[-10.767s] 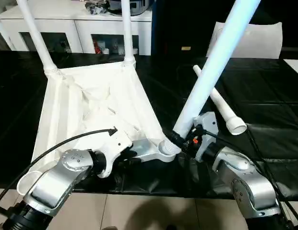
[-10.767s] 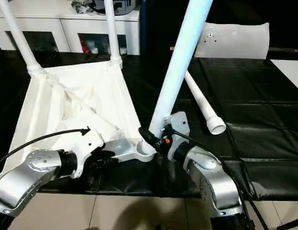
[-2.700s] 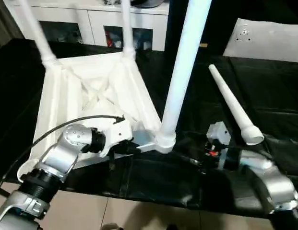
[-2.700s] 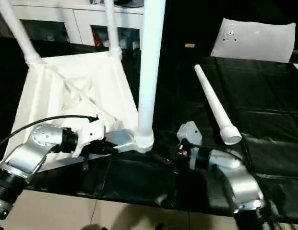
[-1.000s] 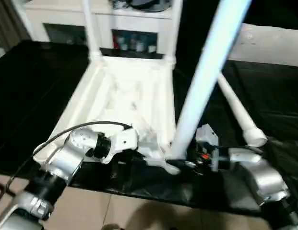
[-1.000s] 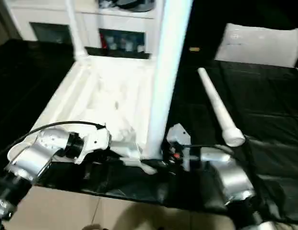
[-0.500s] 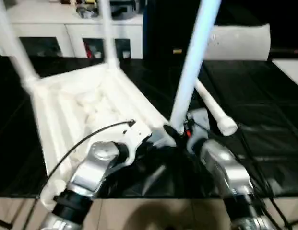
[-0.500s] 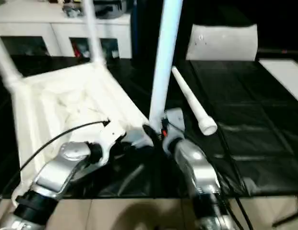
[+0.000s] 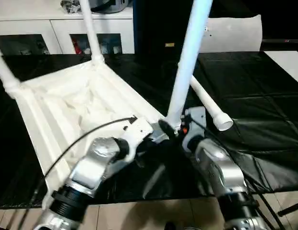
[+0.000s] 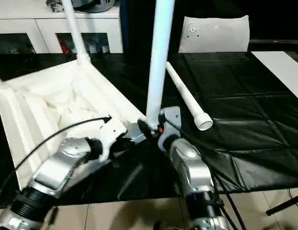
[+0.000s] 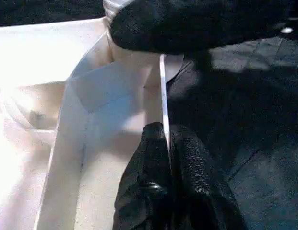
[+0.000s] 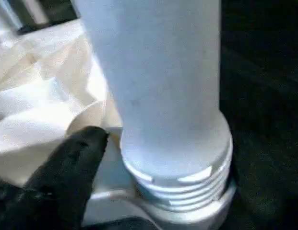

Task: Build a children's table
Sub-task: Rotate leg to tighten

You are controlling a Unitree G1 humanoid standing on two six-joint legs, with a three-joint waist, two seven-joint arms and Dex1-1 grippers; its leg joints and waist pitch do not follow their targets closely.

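Right gripper [image 9: 169, 130] jaws spread round the base of the white round plastic leg [image 9: 187, 64], nothing clamped | left gripper [image 11: 167, 158] pinched shut on the white upturned tabletop's rim [image 11: 162, 91], near corner | leg stood upright in that socket, threads seen exposed | fourth leg [image 9: 206, 102] lying far-right, nearer right arm

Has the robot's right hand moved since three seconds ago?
Yes. The right hand has come leftward over the black mat to the base of the upright white plastic leg in the white plastic table top; earlier it sat apart.
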